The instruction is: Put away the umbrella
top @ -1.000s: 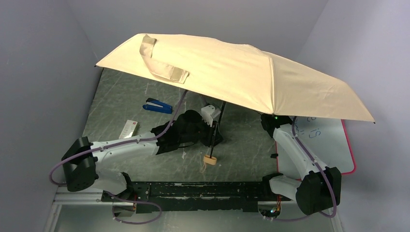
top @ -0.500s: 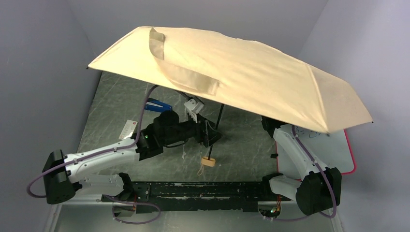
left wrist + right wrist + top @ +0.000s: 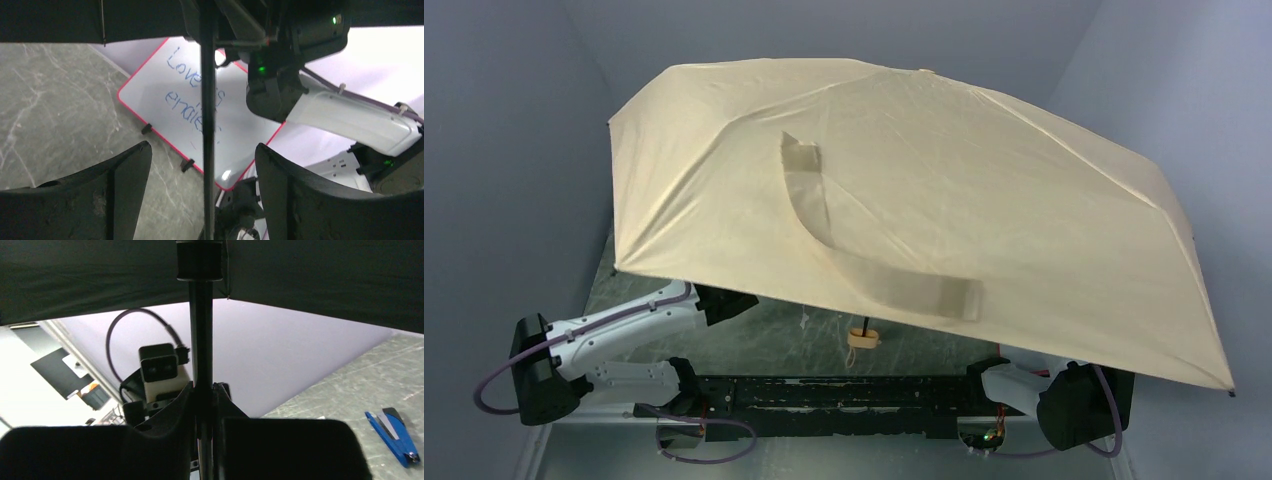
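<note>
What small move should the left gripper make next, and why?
Probably close the left gripper on the shaft: its fingers stand open either side of it, while the right gripper clamps it and the umbrella is fully open.

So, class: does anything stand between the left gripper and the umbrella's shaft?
Nothing visible does. The umbrella shaft runs through the open gap of the left gripper, touching neither finger; the right gripper is clamped on it.
</note>
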Available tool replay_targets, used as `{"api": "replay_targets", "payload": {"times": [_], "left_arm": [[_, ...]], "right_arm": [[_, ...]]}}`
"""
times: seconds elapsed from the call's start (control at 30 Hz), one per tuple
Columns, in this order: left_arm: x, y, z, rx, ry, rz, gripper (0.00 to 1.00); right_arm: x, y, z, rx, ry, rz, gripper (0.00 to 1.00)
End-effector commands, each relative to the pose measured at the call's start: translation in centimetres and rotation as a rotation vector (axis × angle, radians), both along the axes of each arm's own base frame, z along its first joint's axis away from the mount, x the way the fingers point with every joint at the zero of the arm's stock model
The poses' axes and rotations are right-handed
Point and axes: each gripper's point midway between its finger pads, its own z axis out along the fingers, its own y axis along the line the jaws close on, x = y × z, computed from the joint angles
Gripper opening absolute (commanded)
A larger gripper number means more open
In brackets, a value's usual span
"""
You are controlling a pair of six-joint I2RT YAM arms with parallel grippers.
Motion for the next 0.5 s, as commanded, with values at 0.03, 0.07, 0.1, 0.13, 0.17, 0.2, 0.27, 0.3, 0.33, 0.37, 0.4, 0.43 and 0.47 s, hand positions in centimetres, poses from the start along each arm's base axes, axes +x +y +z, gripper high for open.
{"api": "replay_targets", "payload": {"times": [0.03,0.07,0.1,0.13,0.17,0.2,0.27,0.3,0.33,0.37,0.4,0.43,0.47], "left_arm": [[1.2,-0.7,5.3,-0.135,-0.084,-0.016,0.76],[1.4,-0.7,5.8,-0.150,-0.092,-0.016,0.75],[1.7,-0.7,6.5,-0.170,-0.103,-0.016,0.74],[1.9,-0.7,6.7,-0.178,-0.105,-0.020,0.73],[2.0,-0.8,7.2,-0.194,-0.113,-0.025,0.71],[2.3,-0.9,7.5,-0.202,-0.118,-0.031,0.69],[2.5,-1.4,7.8,-0.210,-0.121,-0.048,0.64],[2.5,-1.6,7.9,-0.216,-0.122,-0.065,0.62],[2.7,-2.0,7.8,-0.218,-0.120,-0.077,0.60],[2.6,-2.3,7.9,-0.223,-0.119,-0.094,0.59],[2.6,-2.6,7.9,-0.227,-0.118,-0.107,0.57],[2.5,-2.9,8.0,-0.233,-0.118,-0.123,0.55],[2.4,-3.2,8.0,-0.238,-0.118,-0.142,0.52]], "right_arm": [[-4.0,-0.6,4.1,0.054,-0.173,0.075,0.00],[-4.2,-0.6,4.2,0.052,-0.180,0.080,0.00],[-4.4,-0.6,4.3,0.052,-0.185,0.084,0.00],[-4.5,-0.6,4.4,0.050,-0.190,0.084,0.00],[-4.6,-0.6,4.4,0.050,-0.193,0.085,0.00],[-4.7,-0.7,4.5,0.049,-0.196,0.083,0.00],[-4.9,-0.7,4.6,0.048,-0.200,0.083,0.00],[-5.0,-0.7,4.6,0.049,-0.201,0.086,0.00],[-5.1,-0.7,4.7,0.051,-0.204,0.089,0.00],[-5.1,-0.7,4.6,0.051,-0.206,0.091,0.00],[-5.2,-0.8,4.6,0.052,-0.206,0.094,0.00],[-5.2,-0.7,4.6,0.051,-0.204,0.096,0.00],[-5.2,-0.7,4.5,0.050,-0.203,0.096,0.00]]}}
